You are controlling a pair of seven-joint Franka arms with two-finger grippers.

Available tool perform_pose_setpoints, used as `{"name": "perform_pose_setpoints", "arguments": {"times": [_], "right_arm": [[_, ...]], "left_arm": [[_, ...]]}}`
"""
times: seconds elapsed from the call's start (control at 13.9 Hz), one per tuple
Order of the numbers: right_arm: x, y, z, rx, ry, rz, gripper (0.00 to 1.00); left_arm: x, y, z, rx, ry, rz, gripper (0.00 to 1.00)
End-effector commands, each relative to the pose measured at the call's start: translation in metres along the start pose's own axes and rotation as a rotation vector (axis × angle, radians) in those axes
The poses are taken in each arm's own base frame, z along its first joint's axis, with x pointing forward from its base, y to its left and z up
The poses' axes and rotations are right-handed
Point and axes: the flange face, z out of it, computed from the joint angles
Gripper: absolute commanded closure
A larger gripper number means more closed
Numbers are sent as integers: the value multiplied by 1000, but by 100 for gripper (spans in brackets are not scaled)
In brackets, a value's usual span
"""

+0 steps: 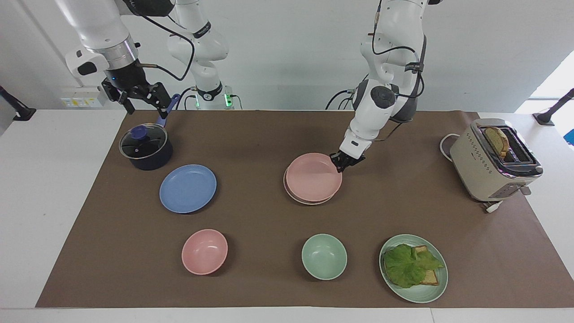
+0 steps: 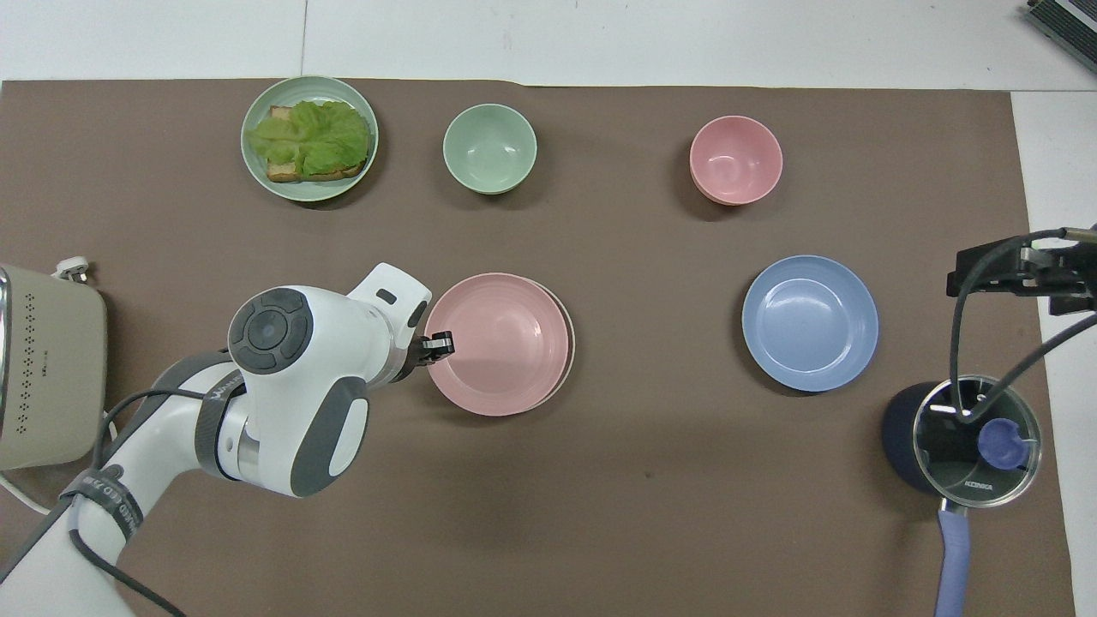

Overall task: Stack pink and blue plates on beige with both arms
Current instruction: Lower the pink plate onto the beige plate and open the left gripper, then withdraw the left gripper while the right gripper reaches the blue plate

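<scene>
Left end effector [image 1: 341, 165] clamped on pink plate [image 1: 312, 176] rim atop beige plate [image 1: 306, 200], right end effector [image 1: 134, 96] apart, waiting above pot [image 1: 145, 146], blue plate [image 1: 188, 188] beside.

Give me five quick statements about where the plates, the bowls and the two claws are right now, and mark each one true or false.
1. The pale pink round plate lies on the cream-beige round plate. True.
2. The periwinkle blue round plate is already stacked on the pink one. False: it lies alone on the brown mat, toward the right arm's end.
3. The left claw is at the pink plate's rim. True.
4. The right claw grips the blue plate. False: it is open, up above the lidded dark pot.
5. The small pink bowl lies nearer to the robots than the blue plate. False: it lies farther from them.
</scene>
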Motion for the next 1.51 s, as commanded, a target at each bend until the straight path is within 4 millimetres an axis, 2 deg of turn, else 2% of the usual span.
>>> {"name": "perform_pose_setpoints", "arguments": {"times": [0.0, 0.07, 0.14, 0.22, 0.29, 0.43, 0.5, 0.72, 0.86, 1.08, 1.22, 1.37, 1.44], "right_arm": [[0, 5, -2, 3, 10, -17, 0], [1, 5, -3, 3, 12, -17, 0], [1, 5, -3, 3, 12, -17, 0], [1, 5, -3, 3, 13, -17, 0], [2, 5, -4, 5, 24, -19, 0], [7, 4, -4, 20, 57, -17, 0], [9, 6, -1, 21, 62, -12, 0], [22, 29, 10, 22, 88, -10, 0], [34, 41, 32, 22, 114, -24, 0], [66, 55, 73, 13, 133, -37, 0], [76, 59, 100, 11, 102, -37, 0], [73, 58, 144, 9, 60, -38, 0], [67, 59, 174, 7, 46, -40, 0]], "left_arm": [[-3, -1, 1, 8, 17, 1, 58], [-3, -1, 1, 8, 17, 1, 48], [-2, 0, -1, 8, 16, 0, 29], [-1, 0, -1, 10, 10, -2, 0], [1, 0, -4, 16, 5, -2, 0], [16, -11, -25, 39, 10, -9, 0], [33, -27, -47, 52, 15, -31, 0], [56, -55, -91, 79, 45, -62, 0], [60, -73, -118, 109, 81, -27, 0], [65, -107, -148, 129, 58, 42, 0], [69, -137, -172, 137, 44, 115, 0], [73, -153, -196, 144, 10, 177, 0], [76, -160, -212, 145, -1, 206, 0]]}}
